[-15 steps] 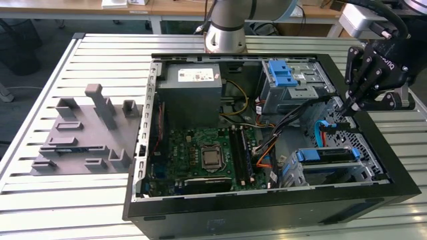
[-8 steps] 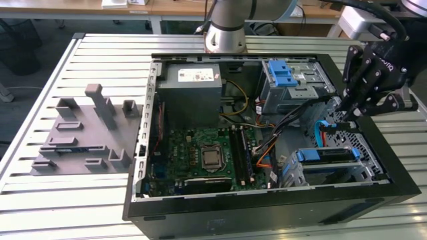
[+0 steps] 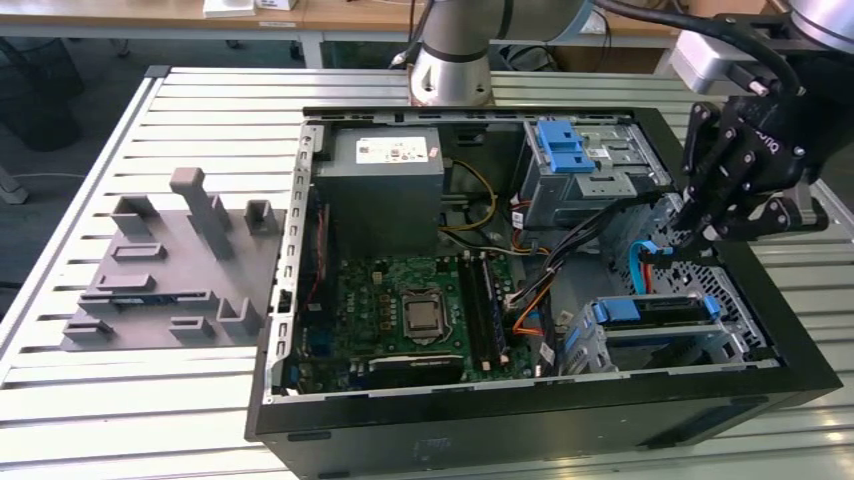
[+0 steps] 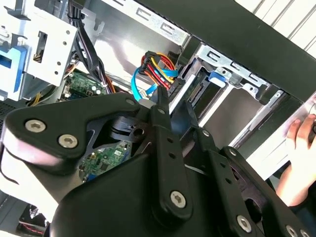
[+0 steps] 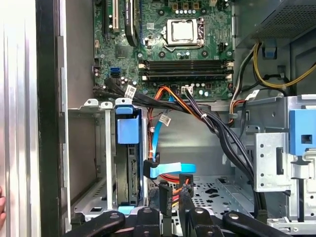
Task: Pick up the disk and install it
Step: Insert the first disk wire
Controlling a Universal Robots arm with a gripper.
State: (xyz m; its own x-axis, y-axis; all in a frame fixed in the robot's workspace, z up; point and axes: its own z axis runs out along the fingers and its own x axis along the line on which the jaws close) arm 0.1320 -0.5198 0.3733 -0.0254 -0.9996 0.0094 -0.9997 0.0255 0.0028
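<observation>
The disk [image 3: 654, 310] lies in the metal drive cage [image 3: 727, 345] at the case's front corner, on the exterior view's right, with blue rails along its sides. In the first wrist view the disk [image 5: 129, 168] stands edge-on in that cage under a blue rail tab [image 5: 127, 128]. My gripper [image 3: 694, 238] hangs above the case floor just behind the cage, apart from the disk. Its black fingers [image 5: 185, 190] stand partly open with a small gap and nothing held. In the second wrist view the gripper [image 4: 175, 106] points toward the cage.
A blue data cable [image 5: 157, 143] and black and orange wire bundles run right under the gripper. Also inside the case are the motherboard [image 3: 414, 310], the grey power supply [image 3: 387, 190] and an upper bay with a blue latch [image 3: 567, 148]. A grey fixture [image 3: 160, 270] lies on the table. A person's hand [image 4: 301, 148] rests outside the case wall.
</observation>
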